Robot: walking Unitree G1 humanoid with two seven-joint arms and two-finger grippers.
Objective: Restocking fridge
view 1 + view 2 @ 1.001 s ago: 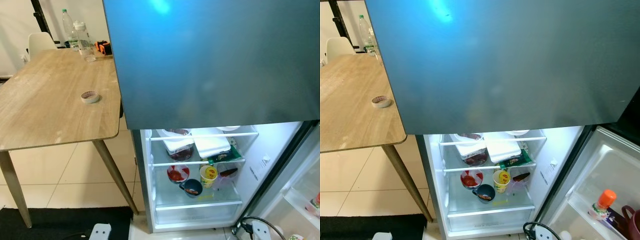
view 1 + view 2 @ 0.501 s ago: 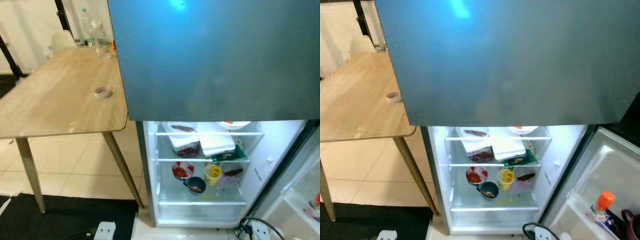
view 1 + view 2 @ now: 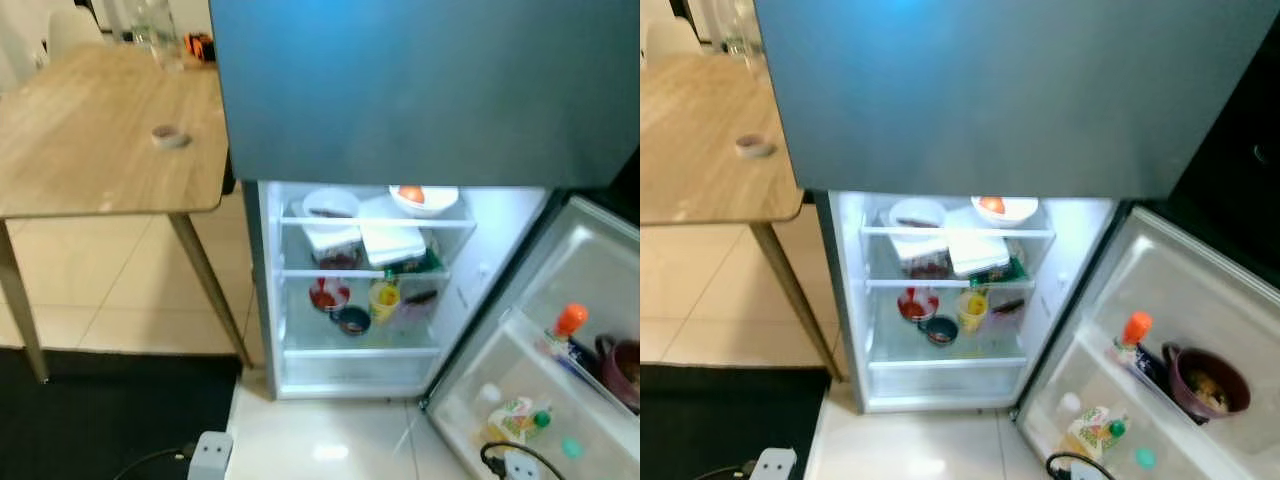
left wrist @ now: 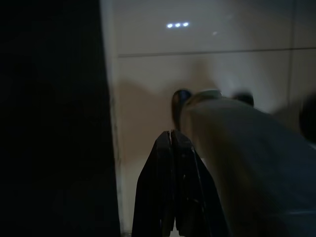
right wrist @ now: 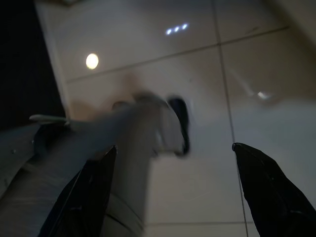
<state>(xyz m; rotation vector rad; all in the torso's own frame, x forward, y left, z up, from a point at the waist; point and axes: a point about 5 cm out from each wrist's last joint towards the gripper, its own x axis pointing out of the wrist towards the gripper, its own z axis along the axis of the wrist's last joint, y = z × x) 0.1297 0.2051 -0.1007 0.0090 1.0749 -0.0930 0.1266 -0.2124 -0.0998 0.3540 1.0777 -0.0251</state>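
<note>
Ahead and below, open fridge; left pincer clenched, right pincer released, both hanging floorward.

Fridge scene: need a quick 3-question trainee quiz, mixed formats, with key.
1. True or false: the lower fridge door stands open.
2. The bottle in the door shelf has a cap of which colour? A green, B orange, C white.
3. Fill in: the roll of tape lies on the wooden ____.

Key: 1 true. 2 B. 3 table.

Both arms are moving over the floor tiles: left gripper shut, right gripper open.
</note>
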